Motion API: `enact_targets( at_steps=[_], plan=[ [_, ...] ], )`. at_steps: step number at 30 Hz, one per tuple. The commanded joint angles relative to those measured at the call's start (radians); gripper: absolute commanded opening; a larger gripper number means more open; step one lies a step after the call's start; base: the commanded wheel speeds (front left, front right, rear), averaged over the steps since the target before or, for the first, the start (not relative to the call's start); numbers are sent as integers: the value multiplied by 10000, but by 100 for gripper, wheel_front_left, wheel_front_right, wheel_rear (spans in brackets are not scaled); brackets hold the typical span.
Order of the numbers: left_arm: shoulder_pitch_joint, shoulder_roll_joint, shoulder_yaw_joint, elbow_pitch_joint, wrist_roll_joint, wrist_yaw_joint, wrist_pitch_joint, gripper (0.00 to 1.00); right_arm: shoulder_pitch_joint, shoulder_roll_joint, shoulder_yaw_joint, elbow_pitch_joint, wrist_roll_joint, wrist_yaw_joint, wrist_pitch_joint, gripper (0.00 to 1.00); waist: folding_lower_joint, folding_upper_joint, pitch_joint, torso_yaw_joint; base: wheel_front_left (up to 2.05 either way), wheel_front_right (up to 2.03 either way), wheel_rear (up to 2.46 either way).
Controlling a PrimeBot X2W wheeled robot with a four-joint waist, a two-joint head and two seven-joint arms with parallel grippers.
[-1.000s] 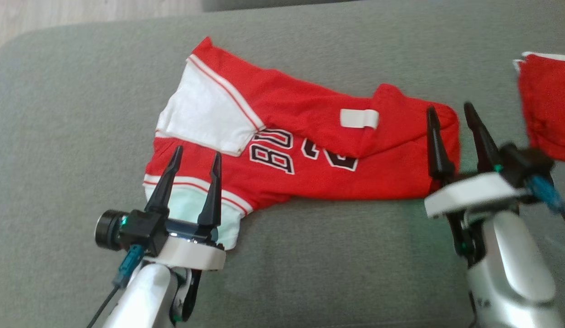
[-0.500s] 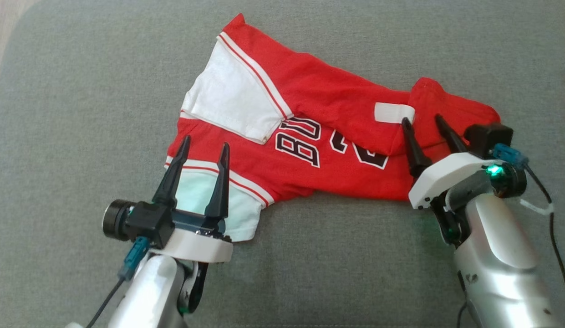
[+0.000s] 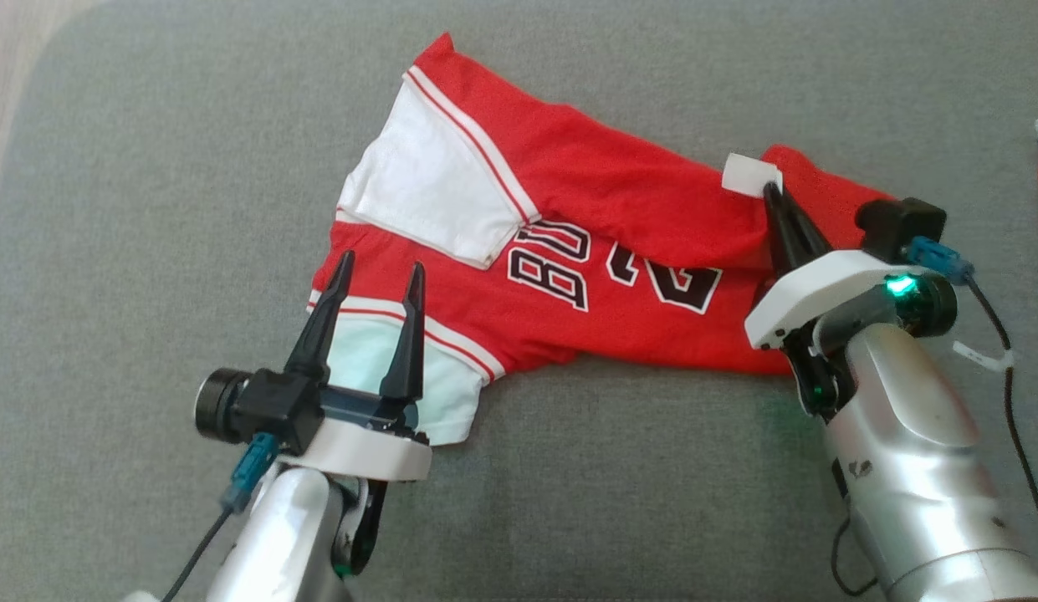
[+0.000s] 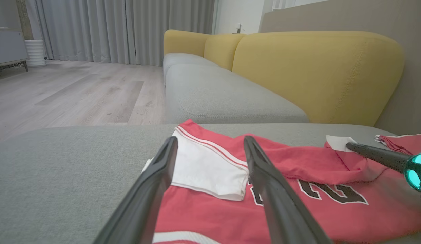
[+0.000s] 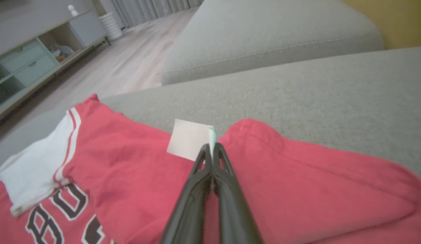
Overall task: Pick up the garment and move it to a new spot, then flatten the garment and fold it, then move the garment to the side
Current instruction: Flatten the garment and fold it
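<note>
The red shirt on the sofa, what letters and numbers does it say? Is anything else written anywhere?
"BU": big black letters with white edges on the red sports jersey.
More black characters beside them: partly hidden under the folded-over cloth, so they cannot be read for sure.
Small white tag on the jersey: no writing can be seen on it.
Tiny dark mark on the silver right forearm: too small to read.

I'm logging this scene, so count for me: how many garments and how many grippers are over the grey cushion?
Garments: 2, the red jersey and a second red garment at the head view's right edge.
Grippers: 2, the left gripper with jaws open, the right gripper with jaws shut on the jersey.
Total: 4
</note>
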Motion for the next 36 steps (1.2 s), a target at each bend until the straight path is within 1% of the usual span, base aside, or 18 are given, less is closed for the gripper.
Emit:
enact_targets(
  at_steps=[1, 5, 6, 10, 12, 14, 18, 21, 24, 28, 32, 36],
  plan=[
    [-82, -20, 483, -254, 93, -48, -93, 100, -370, 18, 293, -260, 294, -9, -419, 0, -1, 0, -226, -86, 0, 0, 0],
    [142, -52, 674, -261, 128, -96, -93, 100, -542, 18, 451, -526, 735, -9, -1053, 0, -1, 0, -603, -264, 0, 0, 0],
    [142, -52, 674, -261, 128, -96, -93, 100, -542, 18, 451, -526, 735, -9, -1053, 0, -1, 0, -603, -264, 0, 0, 0],
    [449, -91, 813, -317, 179, -147, -93, 100, -506, 18, 420, -1379, 1022, -9, -1510, 0, -1, 0, -1080, -437, 0, 0, 0],
    [553, -106, 846, -320, 188, -162, -93, 100, -382, 18, 363, -1911, 976, -9, -1584, 0, -1, 0, -1234, -469, 0, 0, 0],
    [707, -120, 902, -326, 178, -195, -93, 100, -115, 18, 389, -3062, 811, -9, -1618, 0, -1, 0, -1376, -489, 0, 0, 0],
    [809, -117, 983, -407, 222, -220, -93, 100, 320, 18, 362, -4698, 500, -9, -1623, 0, -1, 0, -1357, -413, 0, 0, 0],
    [825, -110, 1019, -433, 254, -251, -93, 100, 410, 18, 372, -5221, 161, -9, -1625, 0, -1, 0, -1277, -271, 0, 0, 0],
    [775, -126, 1024, -466, 256, -274, -93, 100, 143, 18, 201, -5267, -308, -9, -1625, 0, -1, 0, -1128, -45, 0, 0, 0],
    [679, -170, 975, -495, 190, -288, -93, 100, -613, 18, -62, -4859, -1028, -9, -1621, 0, -1, 0, -848, 300, 0, 0, 0],
    [549, -212, 869, -445, 93, -315, -93, 100, -1593, 18, -329, -4199, -1809, -9, -1446, 0, -1, 0, -562, 718, 0, 0, 0],
    [427, -237, 723, -418, 26, -337, -93, 100, -2576, 6, -652, -3144, -2509, -9, -1176, 0, -1, 0, -330, 1190, 0, 0, 0]
  ],
)
